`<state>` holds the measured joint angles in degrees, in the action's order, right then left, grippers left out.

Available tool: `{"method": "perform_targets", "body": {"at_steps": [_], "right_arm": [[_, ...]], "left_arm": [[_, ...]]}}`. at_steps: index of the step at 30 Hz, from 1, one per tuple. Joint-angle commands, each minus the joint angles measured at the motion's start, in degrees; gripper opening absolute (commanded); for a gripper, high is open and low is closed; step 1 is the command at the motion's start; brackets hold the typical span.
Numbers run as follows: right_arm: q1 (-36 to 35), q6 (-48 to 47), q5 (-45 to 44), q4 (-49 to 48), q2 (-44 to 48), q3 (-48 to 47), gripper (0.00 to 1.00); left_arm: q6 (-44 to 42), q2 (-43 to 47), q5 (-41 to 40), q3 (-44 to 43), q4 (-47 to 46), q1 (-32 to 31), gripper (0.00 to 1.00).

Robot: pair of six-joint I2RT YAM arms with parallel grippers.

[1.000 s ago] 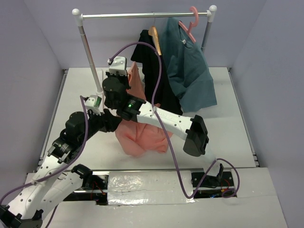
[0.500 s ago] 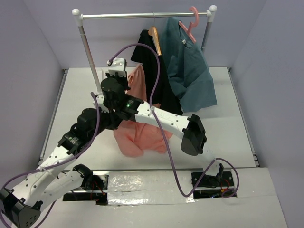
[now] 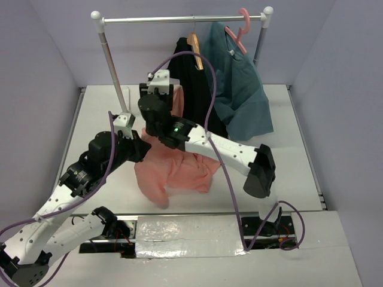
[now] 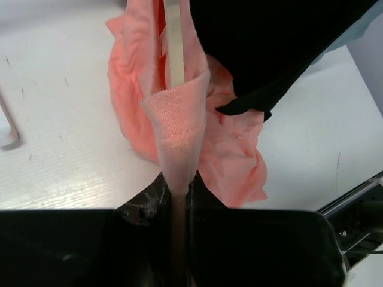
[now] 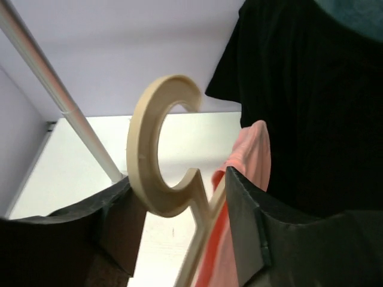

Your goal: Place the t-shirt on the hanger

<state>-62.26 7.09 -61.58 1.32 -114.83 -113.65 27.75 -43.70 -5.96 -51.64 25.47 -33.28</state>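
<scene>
Right jaws, opening below the hanger's [image 5: 146, 149] hook, now sit further right. Left jaws grip the t-shirt [image 4: 176, 119] collar, seemingly stretching it over one hanger arm.

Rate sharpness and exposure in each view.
Top external: evenly lit, sharp, glare on the shiny strip. Left wrist: the t-shirt crisp, the left claw a dark blur. Right wrist: the hanger fairly sharp, the black shirt featureless.

Overhead, 2 wrist close-ups; shared t-shirt [image 3: 173, 173]
</scene>
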Motion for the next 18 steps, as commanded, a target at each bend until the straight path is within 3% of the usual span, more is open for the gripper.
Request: {"method": "perform_targets", "body": {"at_steps": [1, 3, 8, 13, 18], "right_arm": [[2.0, 5.2, 4.8, -0.1, 8.1, 1.8, 0.62], [2.1, 5.2, 5.8, 0.1, 9.2, 2.5, 0.66], [2.9, 2.4, 7.2, -1.1, 12.3, 4.7, 0.88], [4.3, 2.6, 9.5, -0.6, 17.9, 6.0, 0.94], [5.3, 1.7, 8.8, -5.2, 28.6, 14.1, 0.97]], "left_arm": [[-2.7, -0.1, -1.1, -4.2, -0.1, -0.1, 0.0], [-2.9, -0.6, -0.4, -4.4, 0.0, -0.1, 0.0], [-3.0, -1.2, -0.6, -2.8, -1.3, -0.1, 0.0], [-2.8, -1.6, -2.9, -2.1, -1.8, -0.1, 0.0], [-2.8, -1.4, -8.4, -4.1, 0.3, 0.0, 0.0]]}}
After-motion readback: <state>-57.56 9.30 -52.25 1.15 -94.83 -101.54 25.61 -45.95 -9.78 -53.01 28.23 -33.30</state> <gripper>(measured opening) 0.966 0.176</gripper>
